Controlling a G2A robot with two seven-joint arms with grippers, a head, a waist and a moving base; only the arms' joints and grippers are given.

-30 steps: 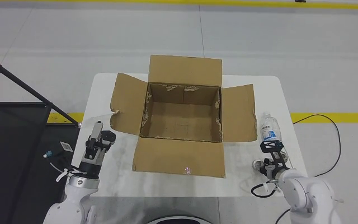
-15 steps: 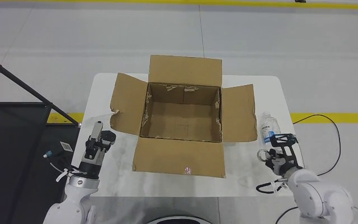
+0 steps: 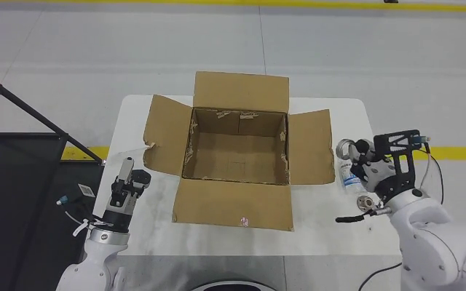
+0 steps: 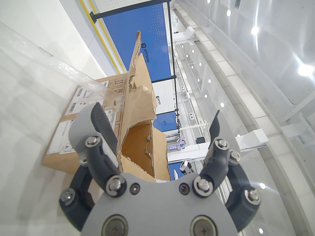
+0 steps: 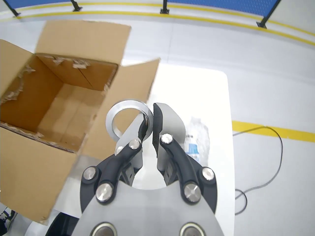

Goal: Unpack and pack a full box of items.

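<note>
Your right gripper [image 5: 149,119] has its fingers closed narrowly on one short stretch of the metal ring [image 5: 108,121], and the rest of the ring hangs off to one side. This is probably the weak point, because a grip on so little of the rim could let the ring swivel or slip out if the arm turns sharply. The ring is in the air beside the right flap [image 3: 311,145] of the open cardboard box [image 3: 237,122]. A low path inward could catch that flap's edge and either knock the ring loose or shove the box across the table [image 3: 320,211]. The plastic bottle [image 5: 196,138] lies on its side just below the gripper. If the ring dropped there, it might set the bottle rolling toward the table's edge. Your left gripper [image 4: 157,111] is spread wide and holds nothing. It is close to the torn left flap, so watch that it doesn't snag if the box shifts. A second ago the right gripper sat low at the table's front right corner — since then it has risen and travelled back alongside the bottle, carrying the ring with it. The left arm, box and bottle have not moved.
</note>
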